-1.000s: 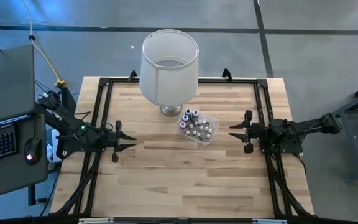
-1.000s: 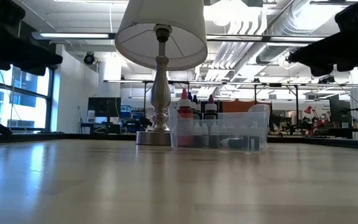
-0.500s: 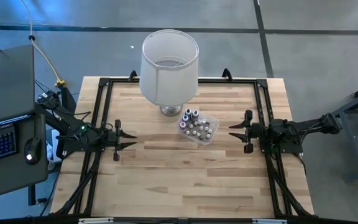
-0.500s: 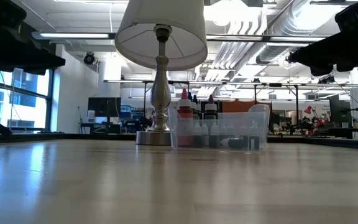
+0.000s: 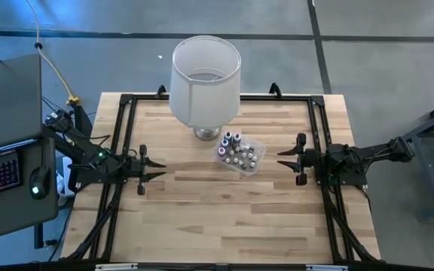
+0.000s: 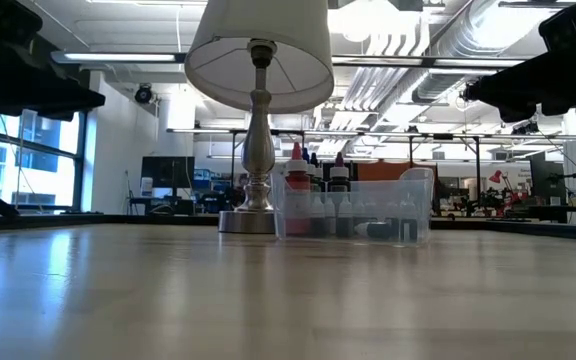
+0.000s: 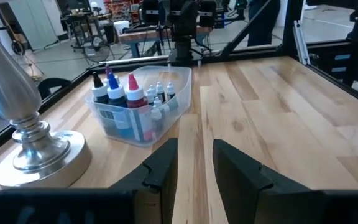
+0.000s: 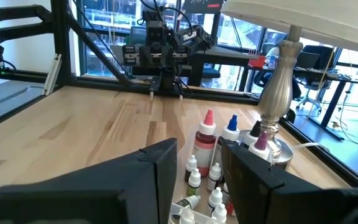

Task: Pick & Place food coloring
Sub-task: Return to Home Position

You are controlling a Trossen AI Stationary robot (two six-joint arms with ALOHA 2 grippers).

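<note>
Several tiny food coloring bottles [image 5: 239, 153] stand and lie inside a clear plastic tub [image 5: 254, 164] that rests on the wooden table right of centre. In the left wrist view the bottles [image 7: 133, 98] show red, blue and dark tips; the right wrist view shows them [image 8: 207, 163] close by. My left gripper [image 5: 157, 171] hovers open over the table's left part, pointing at the tub. My right gripper [image 5: 282, 159] hovers open just right of the tub, pointing at it. Neither touches anything.
A lamp with a big white shade [image 5: 206, 81] stands on a metal base [image 5: 207, 133] at the far edge, next to the tub. A black frame [image 5: 126, 102] runs around the table. Bare wood [image 5: 217, 218] lies between and in front of the arms.
</note>
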